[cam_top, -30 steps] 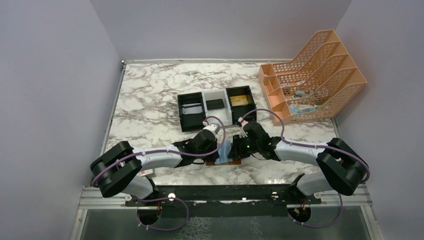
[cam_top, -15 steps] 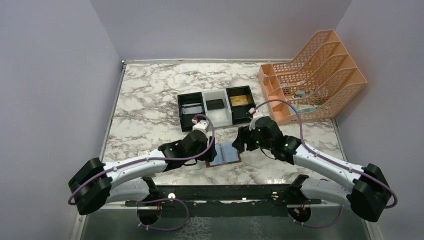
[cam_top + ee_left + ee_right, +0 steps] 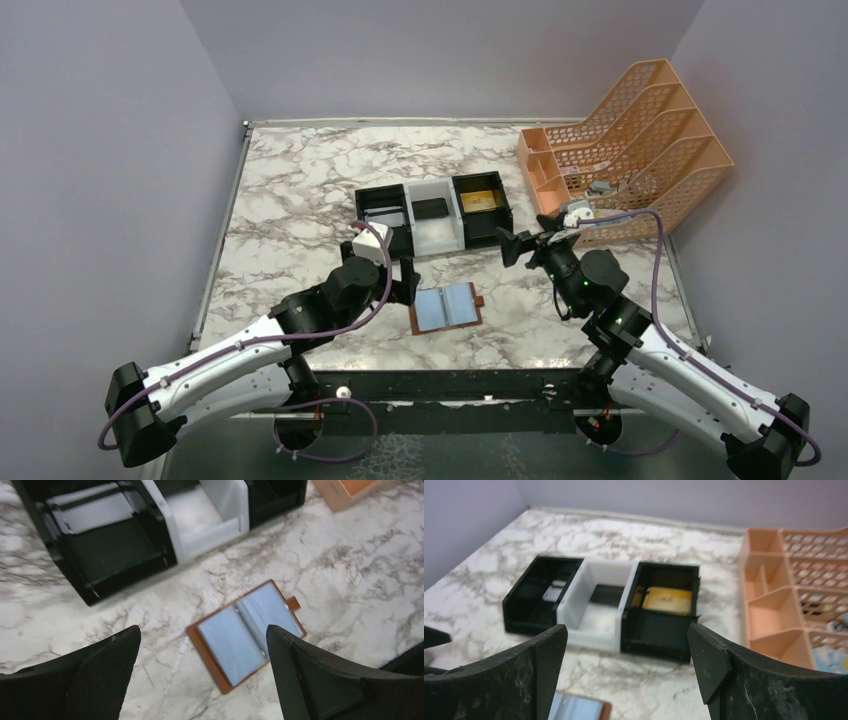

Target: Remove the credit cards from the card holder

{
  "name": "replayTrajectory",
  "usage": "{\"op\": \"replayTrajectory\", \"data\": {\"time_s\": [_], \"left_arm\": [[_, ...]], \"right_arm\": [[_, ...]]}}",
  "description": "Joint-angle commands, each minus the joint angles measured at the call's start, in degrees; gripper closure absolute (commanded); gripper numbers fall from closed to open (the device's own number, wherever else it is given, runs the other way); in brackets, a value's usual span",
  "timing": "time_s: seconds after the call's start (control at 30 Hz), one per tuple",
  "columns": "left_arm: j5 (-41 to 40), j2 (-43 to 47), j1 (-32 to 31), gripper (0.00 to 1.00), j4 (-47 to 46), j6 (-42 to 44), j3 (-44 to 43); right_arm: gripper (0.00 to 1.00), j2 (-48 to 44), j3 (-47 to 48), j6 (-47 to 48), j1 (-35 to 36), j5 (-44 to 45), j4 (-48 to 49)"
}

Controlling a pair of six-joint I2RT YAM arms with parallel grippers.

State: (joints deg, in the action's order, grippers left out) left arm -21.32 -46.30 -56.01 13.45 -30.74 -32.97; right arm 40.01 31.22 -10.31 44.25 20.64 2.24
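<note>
- Right now, the small brown leather bifold card holder (image 3: pixel 447 308) is lying spread open and flat on the white-and-grey marbled table (image 3: pixel 300 190), just below the middle of the overhead frame, with its blue-grey inner pockets facing up.
- Its little brown snap tab (image 3: pixel 292 603) is sticking out from the right-hand edge, resting on the marble.
- The left gripper (image 3: pixel 405 280) is hanging just left of the holder and touching nothing; in its own wrist view the two black fingers (image 3: pixel 100 675) are standing wide apart, with the holder showing between them lower down.
- The right gripper (image 3: pixel 522 246) is hovering to the upper right of the holder, well apart from it, near the tray's right end; its fingers (image 3: pixel 729 680) are likewise spread wide and gripping nothing.
- Behind the holder, a three-compartment plastic tray (image 3: pixel 447 236), black then white then black, is sitting in the middle of the frame.
- A gold rectangular credit card (image 3: pixel 667 600) is lying in the right black compartment.
- A dark card (image 3: pixel 430 208) is resting in the white middle compartment.
- Something pale and flat (image 3: pixel 383 215) is sitting in the left black compartment; it is too blurred to identify.
- A peach-orange lattice plastic file organiser (image 3: pixel 640 120) is standing at the upper right, with small oddments in its lower slots.
</note>
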Motion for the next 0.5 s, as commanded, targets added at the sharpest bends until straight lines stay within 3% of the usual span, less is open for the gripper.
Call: {"op": "replayTrajectory", "data": {"time_s": [0.0,0.13,0.27,0.47], "left_arm": [[-13.8,-0.2,-0.1,0.01,-0.2,8.9,-4.3],[-17.4,-3.7,2.8,0.01,1.4,11.5,-8.7],[-12.4,-3.8,12.6,0.01,1.1,11.6,-10.6],[-11.5,-1.1,21.7,0.01,8.1,6.8,-15.7]], "right_arm": [[0.08,-0.6,-5.5,15.4,0.2,10.3,22.1],[0.06,5.0,-5.5,22.8,-0.1,14.6,32.7],[0.04,12.2,0.2,18.5,-4.4,12.6,25.7],[0.04,14.0,6.9,0.2,-25.7,-14.9,10.5]]}}
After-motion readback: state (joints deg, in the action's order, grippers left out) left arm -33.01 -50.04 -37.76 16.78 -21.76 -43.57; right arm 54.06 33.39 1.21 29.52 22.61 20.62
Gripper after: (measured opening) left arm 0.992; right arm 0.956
